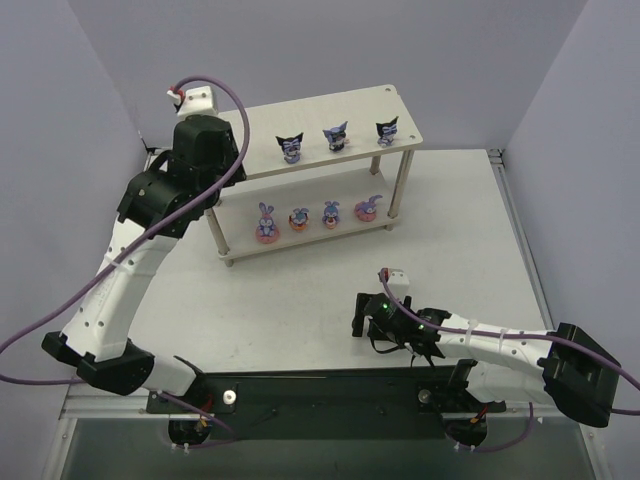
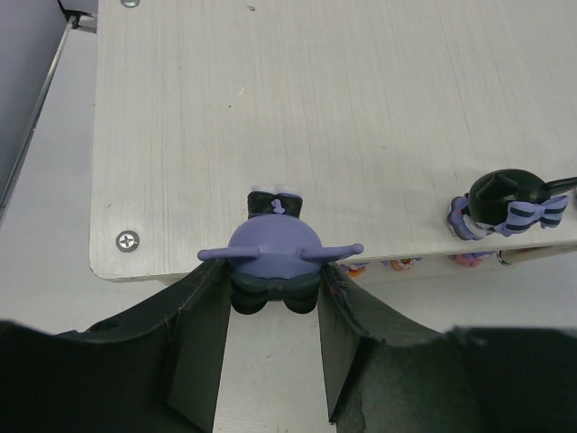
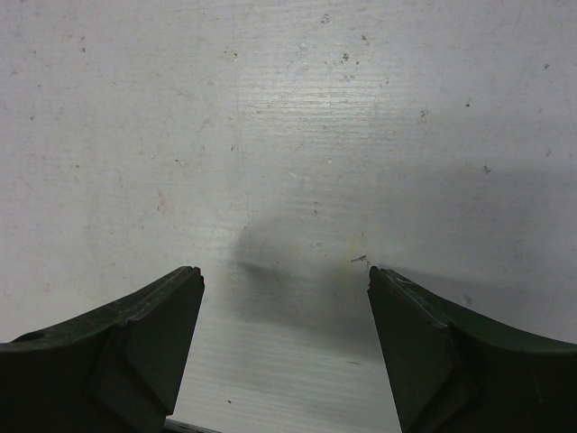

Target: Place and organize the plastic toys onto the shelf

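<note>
Left arm (image 1: 120, 280): raised from near-left base, elbow bent, forearm reached toward far left. Left wrist (image 1: 200, 150) held high, pitched downward. Left jaws closed on light purple figure (image 2: 273, 257), clamped at both flanks, fingers (image 2: 203, 334) pressed against its sides.

Right arm (image 1: 500, 345): laid low from near-right base, stretched leftward along near edge. Right wrist (image 1: 400, 320) kept close above table (image 1: 300, 290). Right jaws parted wide, bare table surface seen between fingers (image 3: 135, 334).
</note>
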Controlling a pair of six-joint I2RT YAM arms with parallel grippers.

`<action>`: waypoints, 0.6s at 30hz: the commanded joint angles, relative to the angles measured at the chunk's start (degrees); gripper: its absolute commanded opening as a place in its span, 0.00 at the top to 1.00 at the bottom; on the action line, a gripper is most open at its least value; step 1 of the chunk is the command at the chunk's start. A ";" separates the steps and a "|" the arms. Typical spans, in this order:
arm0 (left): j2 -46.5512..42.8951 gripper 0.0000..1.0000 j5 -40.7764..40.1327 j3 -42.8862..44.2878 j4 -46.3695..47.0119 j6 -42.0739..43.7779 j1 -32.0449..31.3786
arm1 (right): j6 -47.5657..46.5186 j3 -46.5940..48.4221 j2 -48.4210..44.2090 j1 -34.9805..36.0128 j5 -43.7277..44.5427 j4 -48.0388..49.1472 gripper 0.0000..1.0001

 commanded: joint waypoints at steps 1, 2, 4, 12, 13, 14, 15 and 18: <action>0.11 0.99 0.89 1.62 -0.19 0.92 0.43 | -0.31 0.46 -0.95 -0.45 0.75 -0.41 0.24; 0.29 0.99 0.89 1.35 0.08 0.84 0.52 | -0.31 0.46 -0.86 -0.45 0.67 -0.41 0.24; 0.99 0.99 1.06 2.05 -0.62 0.49 0.52 | -0.22 0.29 -0.95 -0.45 0.58 -0.33 0.24; 3.27 0.99 5.80 2.58 -1.41 -1.62 2.28 | -0.04 0.02 -1.65 -0.45 0.84 -0.33 0.24; 3.97 0.99 6.85 3.19 -1.50 -1.62 2.63 | -0.04 0.02 -1.56 -0.45 0.76 -0.33 0.24; 4.24 0.99 7.04 3.63 -2.11 -1.80 2.80 | -0.13 0.02 -1.56 -0.45 0.84 -0.41 0.24; 4.59 0.99 7.30 3.98 -2.20 -1.89 3.15 | -0.05 0.02 -1.56 -0.45 0.76 -0.33 0.24; 5.47 0.98 8.71 4.86 -2.90 -1.98 3.77 | 0.04 -0.15 -1.65 -0.45 0.93 -0.41 0.24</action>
